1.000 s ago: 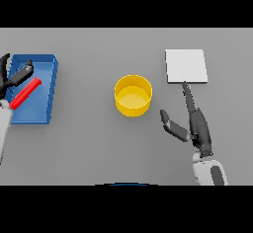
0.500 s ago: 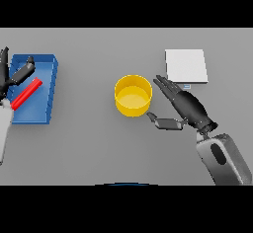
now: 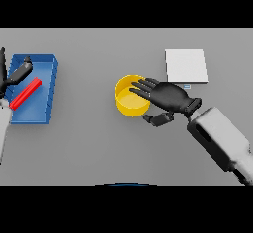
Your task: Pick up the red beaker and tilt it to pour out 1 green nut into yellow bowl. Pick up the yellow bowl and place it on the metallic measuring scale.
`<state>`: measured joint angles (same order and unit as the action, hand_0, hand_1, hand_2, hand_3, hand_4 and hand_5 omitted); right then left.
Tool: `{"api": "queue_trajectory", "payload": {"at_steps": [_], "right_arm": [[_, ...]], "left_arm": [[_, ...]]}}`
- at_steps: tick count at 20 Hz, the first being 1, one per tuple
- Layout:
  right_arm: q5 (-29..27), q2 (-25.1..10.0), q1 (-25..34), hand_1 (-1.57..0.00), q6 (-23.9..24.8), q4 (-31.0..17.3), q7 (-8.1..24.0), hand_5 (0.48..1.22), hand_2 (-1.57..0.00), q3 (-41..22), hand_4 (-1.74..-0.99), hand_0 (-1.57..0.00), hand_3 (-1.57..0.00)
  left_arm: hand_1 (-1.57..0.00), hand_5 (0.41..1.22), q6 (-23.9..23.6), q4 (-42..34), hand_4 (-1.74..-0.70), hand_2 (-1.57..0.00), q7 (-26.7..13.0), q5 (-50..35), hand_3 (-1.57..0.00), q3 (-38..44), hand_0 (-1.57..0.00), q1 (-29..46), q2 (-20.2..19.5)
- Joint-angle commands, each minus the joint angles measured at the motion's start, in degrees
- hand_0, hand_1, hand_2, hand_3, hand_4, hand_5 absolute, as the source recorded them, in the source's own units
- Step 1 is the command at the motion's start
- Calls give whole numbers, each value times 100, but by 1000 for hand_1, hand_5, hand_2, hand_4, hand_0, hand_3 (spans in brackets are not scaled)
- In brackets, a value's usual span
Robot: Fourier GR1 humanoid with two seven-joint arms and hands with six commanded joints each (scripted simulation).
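Honestly looks dicey: right hand (image 3: pixel 170 97) wide open, fingers over the bowl's (image 3: pixel 129 106) near rim, thumb just outside it, scale (image 3: pixel 186 66) behind the wrist — could shove or tip rather than grip.

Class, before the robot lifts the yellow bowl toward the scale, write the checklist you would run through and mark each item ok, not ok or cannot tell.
1. Right hand at the yellow bowl: ok, fingers reach over its right rim, thumb below.
2. Fingers closed on the rim: not ok, they look straight.
3. Green nut in the bowl: cannot tell, none visible inside.
4. Scale top free: ok, nothing on it.
5. Red beaker out of the way: ok, lying in the blue tray.
6. Left hand clear of the bowl: ok, over the tray.
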<state>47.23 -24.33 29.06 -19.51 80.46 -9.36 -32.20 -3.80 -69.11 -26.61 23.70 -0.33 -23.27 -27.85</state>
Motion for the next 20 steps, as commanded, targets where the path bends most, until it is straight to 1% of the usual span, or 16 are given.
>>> {"api": "queue_trajectory", "payload": {"at_steps": [1,3,5,8,9,10,12,14,15,17,18,19,20], "right_arm": [[74,-10,70,1,-52,-166,-72,711,1,-96,-1215,1,1],[132,7,299,1,-246,-298,-150,717,1,-231,-1215,1,1],[178,208,442,1,-423,-518,-42,722,1,-392,-1221,1,1],[221,397,735,1,-539,-911,-98,727,1,-530,-1238,1,1],[231,430,853,1,-622,-980,-95,730,1,-564,-1245,1,1],[303,478,956,1,-599,-1166,-105,733,1,-630,-1250,1,1],[363,520,1048,1,-640,-1252,-121,733,1,-717,-1257,1,1],[398,567,1148,1,-676,-1438,-138,734,1,-766,-1259,1,1],[411,636,1206,1,-740,-1526,-70,736,1,-798,-1261,1,1],[413,633,1228,1,-793,-1684,-119,740,1,-824,-1265,1,1],[391,683,1267,1,-846,-1731,-105,740,1,-826,-1270,1,-2],[395,764,1271,1,-900,-1800,0,744,1,-846,-1276,1,-14],[366,752,1313,1,-956,-1818,-15,749,-3,-822,-1282,1,-28]], "left_arm": [[0,704,17,-26,-745,0,12,0,0,-25,0,-18,18],[0,707,29,-63,-746,0,29,-31,0,15,0,19,-24],[0,701,21,32,-747,0,49,-41,1,27,0,-26,-12],[1,698,63,48,-738,1,170,-54,1,27,1,1,-55],[1,699,49,90,-739,1,120,-21,1,28,1,-26,-77],[1,699,49,20,-741,1,167,-26,1,19,1,30,-79],[1,698,58,-2,-744,1,100,-52,1,51,1,15,-92],[1,697,47,7,-744,1,110,-70,1,76,1,64,-100],[1,698,23,10,-744,1,168,-45,1,61,1,74,-99],[1,699,48,-7,-745,1,180,-87,1,84,1,84,-105],[1,698,57,-6,-746,1,171,-88,1,89,1,69,-116],[1,699,69,86,-746,1,179,-110,1,136,1,24,-159],[1,697,80,59,-744,1,171,-103,1,93,1,37,-115]]}}
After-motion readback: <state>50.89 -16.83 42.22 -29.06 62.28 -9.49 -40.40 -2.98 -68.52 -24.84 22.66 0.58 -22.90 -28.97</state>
